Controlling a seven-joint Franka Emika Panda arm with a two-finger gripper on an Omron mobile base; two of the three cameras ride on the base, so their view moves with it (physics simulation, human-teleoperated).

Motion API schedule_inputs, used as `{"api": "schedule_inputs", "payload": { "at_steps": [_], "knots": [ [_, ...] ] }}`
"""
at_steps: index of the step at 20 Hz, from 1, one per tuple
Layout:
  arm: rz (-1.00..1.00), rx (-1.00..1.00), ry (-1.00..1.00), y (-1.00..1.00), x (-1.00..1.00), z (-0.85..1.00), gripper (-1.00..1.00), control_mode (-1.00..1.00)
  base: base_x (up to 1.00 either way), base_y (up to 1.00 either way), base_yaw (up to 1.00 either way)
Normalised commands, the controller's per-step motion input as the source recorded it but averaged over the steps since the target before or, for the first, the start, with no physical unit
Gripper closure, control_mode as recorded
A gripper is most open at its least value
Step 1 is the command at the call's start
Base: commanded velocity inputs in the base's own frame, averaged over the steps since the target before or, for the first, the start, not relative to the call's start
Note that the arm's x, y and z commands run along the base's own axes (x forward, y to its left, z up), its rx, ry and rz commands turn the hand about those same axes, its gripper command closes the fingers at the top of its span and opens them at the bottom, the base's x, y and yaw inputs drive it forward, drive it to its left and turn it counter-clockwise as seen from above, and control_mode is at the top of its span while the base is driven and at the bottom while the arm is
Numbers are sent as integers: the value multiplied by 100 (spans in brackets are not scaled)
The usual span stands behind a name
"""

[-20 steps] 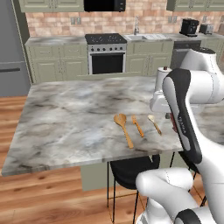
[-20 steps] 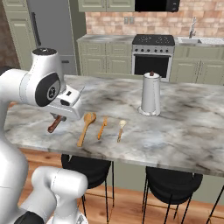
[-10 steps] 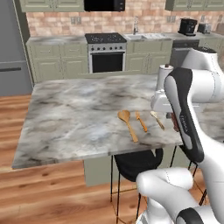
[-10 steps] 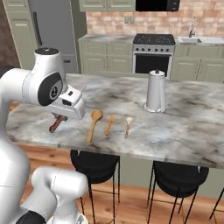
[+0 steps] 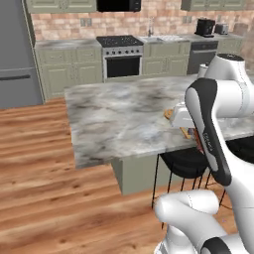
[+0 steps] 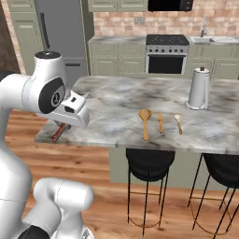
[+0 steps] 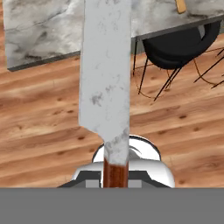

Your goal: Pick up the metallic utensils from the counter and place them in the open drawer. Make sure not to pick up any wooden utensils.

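My gripper [image 6: 62, 129] hangs off the left end of the counter [image 6: 116, 95], shut on a knife [image 7: 106, 74]. Its silvery blade runs up the middle of the hand view, and its reddish-brown handle [image 7: 114, 173] sits at the bottom between my fingers. In the right base view the knife's handle shows below the hand. Further right on the marbled slab lie a tan wooden spoon [image 6: 145, 121], a slim orange-brown utensil [image 6: 160, 123] and a short utensil with a pale head [image 6: 178, 123]. The open drawer is out of view.
A white paper towel roll [image 6: 198, 88] stands at the back right of the counter. Black stools [image 6: 149, 164] are tucked under its front edge. Wooden floor [image 5: 54, 198] spreads to the left. Stove [image 6: 167, 53] and fridge [image 6: 60, 32] line the back wall.
The whole picture has shifted right in both base views, so the base has moved. The knife stays gripped in the shut gripper, and the utensils on the counter lie as before.
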Motion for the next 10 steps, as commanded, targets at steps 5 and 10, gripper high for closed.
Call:
{"api": "schedule_inputs", "payload": {
  "at_steps": [5, 10],
  "knots": [
    [0, 0, 0, 0, 0, 0, 100, 100, -23, 100, -32],
    [0, 0, 0, 0, 0, 0, 100, 100, -14, 100, -38]
  ]
}}
